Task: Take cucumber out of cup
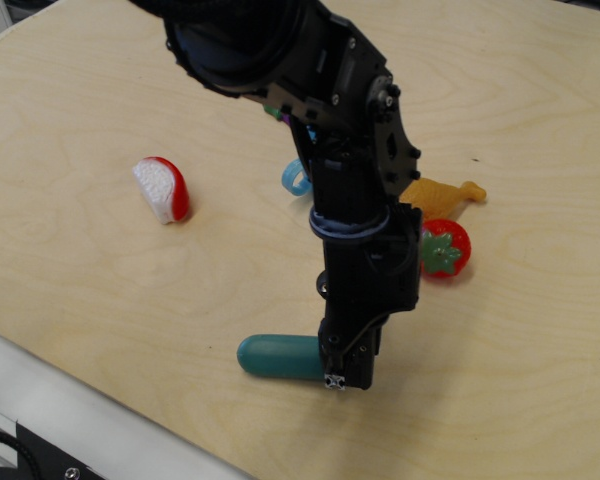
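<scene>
The teal-green cucumber [275, 357] lies level on the wooden table near the front edge. Its right end is hidden behind my gripper [344, 372], whose black fingers stand down at the table and appear shut on that end. The light blue cup is almost wholly hidden behind my arm; only its loop handle [294, 178] shows, well behind the cucumber.
A red toy tomato [442, 249] and an orange-yellow toy [442, 194] lie right of my arm. A red and white slice [162, 188] lies at the left. The table's front edge with a white rail [80, 420] runs just in front of the cucumber.
</scene>
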Tool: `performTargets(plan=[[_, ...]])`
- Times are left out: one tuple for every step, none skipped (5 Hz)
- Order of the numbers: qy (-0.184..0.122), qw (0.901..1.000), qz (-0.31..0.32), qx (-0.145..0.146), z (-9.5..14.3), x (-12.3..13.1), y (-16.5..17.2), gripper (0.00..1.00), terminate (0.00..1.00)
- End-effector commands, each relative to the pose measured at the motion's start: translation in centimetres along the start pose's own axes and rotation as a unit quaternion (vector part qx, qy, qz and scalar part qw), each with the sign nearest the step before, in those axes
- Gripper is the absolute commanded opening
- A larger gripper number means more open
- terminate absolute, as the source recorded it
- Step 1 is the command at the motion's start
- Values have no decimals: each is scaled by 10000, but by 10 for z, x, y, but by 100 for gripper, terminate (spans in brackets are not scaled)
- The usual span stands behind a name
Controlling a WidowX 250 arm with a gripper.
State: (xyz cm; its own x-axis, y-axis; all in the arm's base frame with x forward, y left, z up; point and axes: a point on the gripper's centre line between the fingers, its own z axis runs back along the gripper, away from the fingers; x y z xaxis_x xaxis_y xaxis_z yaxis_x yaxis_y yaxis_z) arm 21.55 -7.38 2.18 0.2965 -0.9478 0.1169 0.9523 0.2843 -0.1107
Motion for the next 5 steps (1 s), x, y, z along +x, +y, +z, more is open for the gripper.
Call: performTargets(plan=[[-146, 9998, 88, 126, 13, -14, -26, 100, 0], [-205, 9985, 395, 326, 33, -15, -29, 100, 0], [-280, 9952, 734, 580, 58, -17, -32, 100, 0], [-280, 9952, 734, 580, 58, -17, -32, 100, 0], [-280, 9952, 734, 580, 58, -17, -32, 100, 100]])
